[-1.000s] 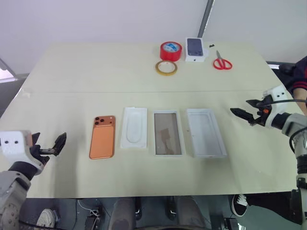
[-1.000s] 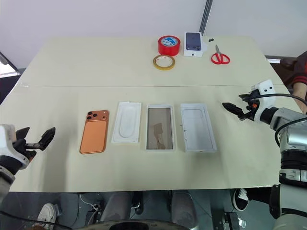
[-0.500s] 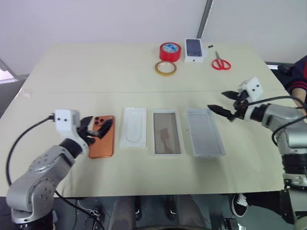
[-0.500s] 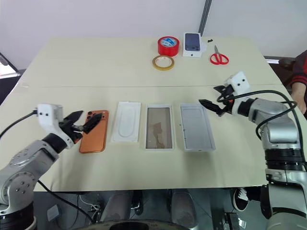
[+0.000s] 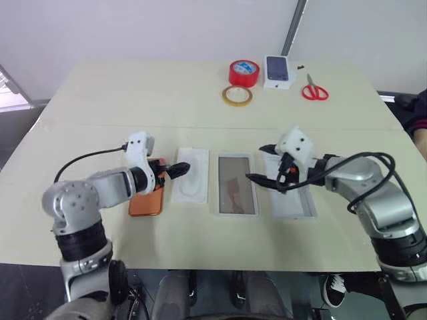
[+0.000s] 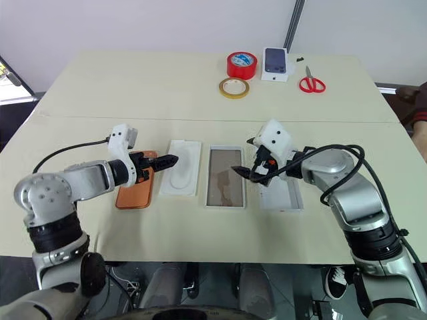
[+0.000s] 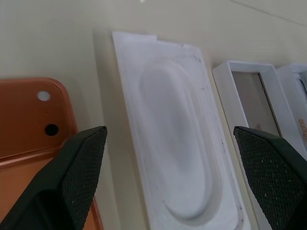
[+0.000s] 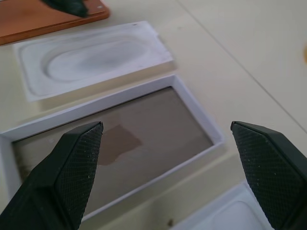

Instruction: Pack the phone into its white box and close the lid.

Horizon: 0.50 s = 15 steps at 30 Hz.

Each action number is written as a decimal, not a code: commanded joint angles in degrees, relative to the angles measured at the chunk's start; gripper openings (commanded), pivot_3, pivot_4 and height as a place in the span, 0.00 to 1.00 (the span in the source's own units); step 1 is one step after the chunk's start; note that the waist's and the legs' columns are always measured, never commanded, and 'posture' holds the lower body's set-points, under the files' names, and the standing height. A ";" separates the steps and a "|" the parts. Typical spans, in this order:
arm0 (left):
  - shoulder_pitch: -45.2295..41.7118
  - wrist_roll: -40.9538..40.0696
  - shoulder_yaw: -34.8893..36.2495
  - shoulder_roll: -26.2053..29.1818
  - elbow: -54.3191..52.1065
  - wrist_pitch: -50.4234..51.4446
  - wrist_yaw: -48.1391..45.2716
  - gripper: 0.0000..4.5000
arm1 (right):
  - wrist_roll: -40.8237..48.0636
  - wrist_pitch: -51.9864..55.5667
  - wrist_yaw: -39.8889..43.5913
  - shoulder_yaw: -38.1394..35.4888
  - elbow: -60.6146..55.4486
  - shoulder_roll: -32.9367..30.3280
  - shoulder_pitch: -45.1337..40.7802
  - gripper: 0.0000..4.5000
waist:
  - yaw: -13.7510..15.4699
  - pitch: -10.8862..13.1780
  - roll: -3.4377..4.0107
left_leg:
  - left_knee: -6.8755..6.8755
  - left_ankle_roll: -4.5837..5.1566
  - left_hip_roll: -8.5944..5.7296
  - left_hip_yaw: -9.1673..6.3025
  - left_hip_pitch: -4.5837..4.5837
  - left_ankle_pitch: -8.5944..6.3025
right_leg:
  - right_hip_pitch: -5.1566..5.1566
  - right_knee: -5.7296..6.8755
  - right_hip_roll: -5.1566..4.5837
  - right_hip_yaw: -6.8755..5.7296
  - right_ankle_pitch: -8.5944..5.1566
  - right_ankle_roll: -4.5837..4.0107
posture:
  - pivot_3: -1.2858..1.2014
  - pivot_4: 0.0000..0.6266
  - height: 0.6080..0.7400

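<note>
On the cream table [image 5: 200, 107] four flat things lie in a row, long axes running away from the robot. The phone [image 5: 146, 202], leftmost and back up, has its lenses at the far end. The box [image 5: 291, 200] is rightmost. Left gripper [image 5: 170, 171] and right gripper [image 5: 261, 180] both gape empty.

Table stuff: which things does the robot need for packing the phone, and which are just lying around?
Needed for the job:
- the phone
- the white box
- probably the other white tray, which may be the lid

Just lying about:
- red tape roll
- yellow tape ring
- red scissors
- small phone carton
- possibly the white insert
</note>
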 commanded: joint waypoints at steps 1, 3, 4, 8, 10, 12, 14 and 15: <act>-1.43 -2.94 0.33 -0.02 1.95 0.54 1.89 0.99 | 0.20 0.02 0.20 0.05 -2.82 -0.74 0.06 0.99 | -0.03 0.00 0.00 | 0.00 0.00 0.01 0.00 0.00 -0.01 | 0.00 0.00 -0.01 0.00 0.00 0.00 | 0.52 0.24 1.00; -1.26 -4.49 -1.41 0.35 3.30 0.54 3.75 0.99 | 0.32 -0.01 0.56 0.39 -3.38 -0.90 0.19 0.99 | -0.03 0.00 0.00 | -0.01 0.01 0.02 0.00 -0.01 -0.01 | -0.02 0.00 -0.01 0.01 0.00 0.00 | 0.52 0.24 1.00; -1.14 -5.35 -2.07 0.27 4.07 0.54 4.80 0.99 | 0.46 0.03 1.06 0.83 -3.84 -1.09 0.14 0.99 | -0.01 0.00 0.00 | -0.01 0.01 0.03 -0.01 0.00 -0.01 | -0.02 0.02 -0.01 0.01 0.00 0.00 | 0.52 0.24 1.00; -0.81 -9.33 -2.72 -0.34 6.55 0.54 8.65 0.99 | 0.53 0.02 2.84 2.65 -5.03 -1.90 -0.19 0.99 | 0.05 0.00 0.00 | -0.01 0.00 0.04 -0.04 0.01 -0.01 | 0.00 0.02 -0.03 0.00 0.00 -0.01 | 0.52 0.24 1.00; -0.21 -10.70 -3.06 -0.51 7.10 0.54 10.82 0.94 | 0.35 -0.36 3.17 3.51 -4.95 -1.73 -0.59 1.00 | 0.07 -0.01 0.00 | -0.01 0.00 0.04 -0.04 0.01 -0.01 | 0.00 0.02 -0.07 0.00 0.00 -0.02 | 0.52 0.24 1.00; 0.37 -11.77 -3.11 -0.06 7.14 0.54 12.37 0.80 | 0.16 -0.43 3.06 4.14 -4.89 -1.31 -0.96 1.00 | 0.05 -0.01 0.00 | 0.00 0.00 0.02 -0.04 0.01 -0.01 | 0.02 0.02 -0.11 0.00 0.00 -0.02 | 0.52 0.24 1.00; 0.77 -12.54 -2.31 -0.06 6.86 0.54 13.81 0.60 | 0.34 -0.51 3.35 4.64 -5.01 -1.27 -1.07 1.00 | 0.05 -0.01 0.00 | 0.00 0.00 0.01 -0.03 0.01 -0.01 | 0.02 0.02 -0.12 0.00 0.00 -0.02 | 0.52 0.24 1.00; 0.96 -12.88 -1.82 -0.13 6.85 0.54 14.55 0.48 | 0.47 -0.50 3.54 4.85 -5.13 -1.31 -1.09 1.00 | 0.06 -0.01 0.00 | 0.00 0.00 0.01 -0.03 0.01 -0.01 | 0.01 0.01 -0.12 0.00 0.00 -0.02 | 0.52 0.24 1.00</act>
